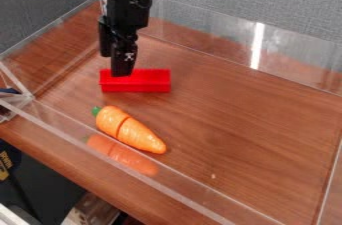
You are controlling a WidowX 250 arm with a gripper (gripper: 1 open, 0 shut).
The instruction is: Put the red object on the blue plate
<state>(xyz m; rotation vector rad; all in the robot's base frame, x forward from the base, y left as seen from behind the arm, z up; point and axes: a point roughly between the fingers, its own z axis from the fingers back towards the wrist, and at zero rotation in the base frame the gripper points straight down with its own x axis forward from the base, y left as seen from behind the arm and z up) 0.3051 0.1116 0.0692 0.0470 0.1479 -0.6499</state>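
The red object (136, 81) is a bright red bar lying flat on the wooden floor of the clear-walled tray, left of centre. My gripper (118, 57) hangs from the black arm just over the bar's left end. Its two dark fingers (126, 62) point down and stand a little apart, with nothing between them. The lower fingertip reaches the bar's top edge; whether it touches is unclear. The blue plate is out of view.
An orange carrot (130, 130) with a green end lies in front of the bar, near the front wall. Clear acrylic walls (254, 39) ring the wooden surface (254, 109). Grey fabric forms the backdrop.
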